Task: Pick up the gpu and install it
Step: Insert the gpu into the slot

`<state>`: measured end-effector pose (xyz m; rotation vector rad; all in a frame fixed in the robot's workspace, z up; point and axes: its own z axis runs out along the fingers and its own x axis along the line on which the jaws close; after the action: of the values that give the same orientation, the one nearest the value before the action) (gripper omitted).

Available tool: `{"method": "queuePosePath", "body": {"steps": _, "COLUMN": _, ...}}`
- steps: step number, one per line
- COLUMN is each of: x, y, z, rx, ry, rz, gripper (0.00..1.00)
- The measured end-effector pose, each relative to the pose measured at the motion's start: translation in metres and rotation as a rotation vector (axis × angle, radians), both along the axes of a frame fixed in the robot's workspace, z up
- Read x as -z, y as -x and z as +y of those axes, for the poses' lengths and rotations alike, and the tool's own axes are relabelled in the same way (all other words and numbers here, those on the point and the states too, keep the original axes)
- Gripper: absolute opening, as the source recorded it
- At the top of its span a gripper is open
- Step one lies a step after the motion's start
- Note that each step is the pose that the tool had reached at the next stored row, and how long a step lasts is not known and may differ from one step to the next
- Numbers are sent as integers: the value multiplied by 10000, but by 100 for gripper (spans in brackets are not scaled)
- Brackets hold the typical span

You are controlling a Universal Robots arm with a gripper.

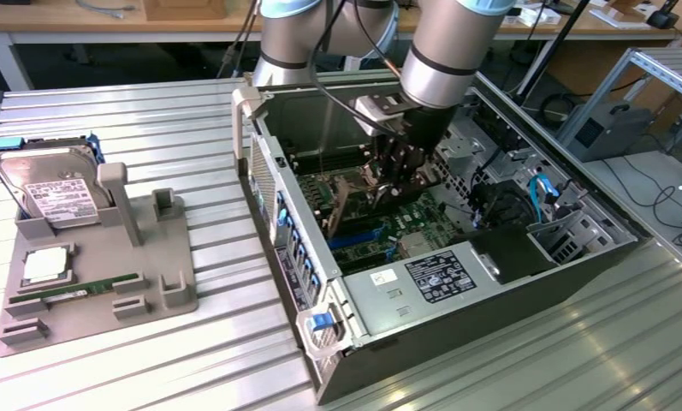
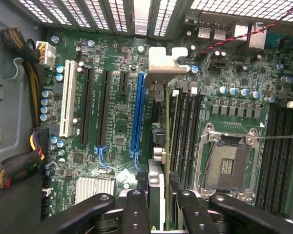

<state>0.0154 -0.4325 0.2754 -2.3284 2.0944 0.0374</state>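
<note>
Wrist view, end effector (image 2: 161,210) clenched on the gpu (image 2: 160,127), edge-on between its fingers (image 2: 136,210), over motherboard (image 2: 118,127).

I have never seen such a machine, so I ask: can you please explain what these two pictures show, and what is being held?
The exterior view looks from outside at a robot arm reaching into an open computer case on a metal table. The wrist view comes from a camera on the arm, looking down past its end effector at the motherboard. The end effector grips the gpu, a thin card seen edge-on, beside the long blue slot. On the table, a grey holder carries a hard drive and a memory stick.
</note>
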Motion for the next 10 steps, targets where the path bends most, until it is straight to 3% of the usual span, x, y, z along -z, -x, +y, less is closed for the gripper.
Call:
{"method": "queuePosePath", "body": {"steps": 2, "x": 0, "y": 15, "z": -1, "rx": 157, "ry": 1, "rz": 0, "gripper": 27}}
{"method": "queuePosePath", "body": {"steps": 5, "x": 3, "y": 16, "z": -1, "rx": 794, "ry": 10, "rz": 0, "gripper": 27}}
{"method": "queuePosePath", "body": {"steps": 10, "x": 4, "y": 91, "z": -72, "rx": 826, "ry": 10, "rz": -1, "gripper": 27}}
